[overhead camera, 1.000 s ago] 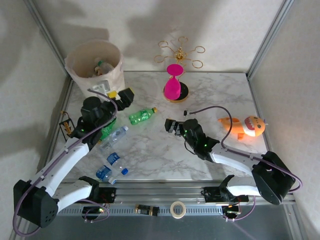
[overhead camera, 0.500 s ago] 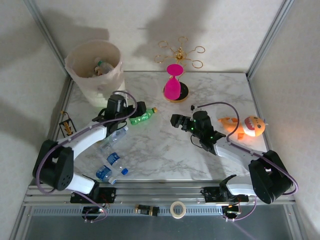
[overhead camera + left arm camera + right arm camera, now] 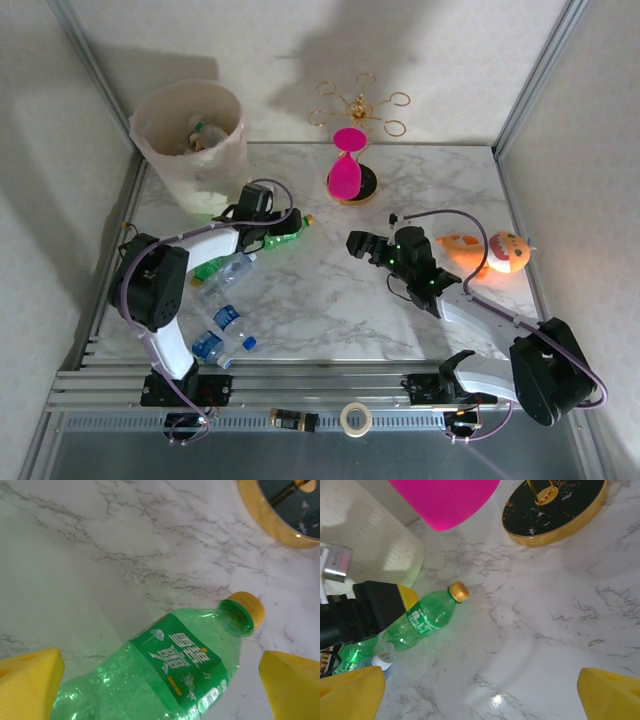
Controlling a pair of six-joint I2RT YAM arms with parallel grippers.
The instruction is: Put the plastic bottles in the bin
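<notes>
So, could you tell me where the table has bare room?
Bare marble lies in the middle, between the green bottle and the right gripper, and along the near edge right of the clear bottles. The left side by the bin is crowded.

Marble-pattern table [image 3: 330, 290], white with grey veins. Pink hourglass shape [image 3: 347, 165] at back centre, over round black base [image 3: 366, 186] with gold rim; slim gold stem rises from base in right wrist view. Gold wire hooks [image 3: 362, 103] branch out above it, near back wall. Orange plush toy [image 3: 492, 252] lies near right table edge. Tape roll [image 3: 354, 417] on front rail, small dark part [image 3: 293, 419] beside it. Small black-and-yellow item [image 3: 131, 250] at left table edge.
</notes>
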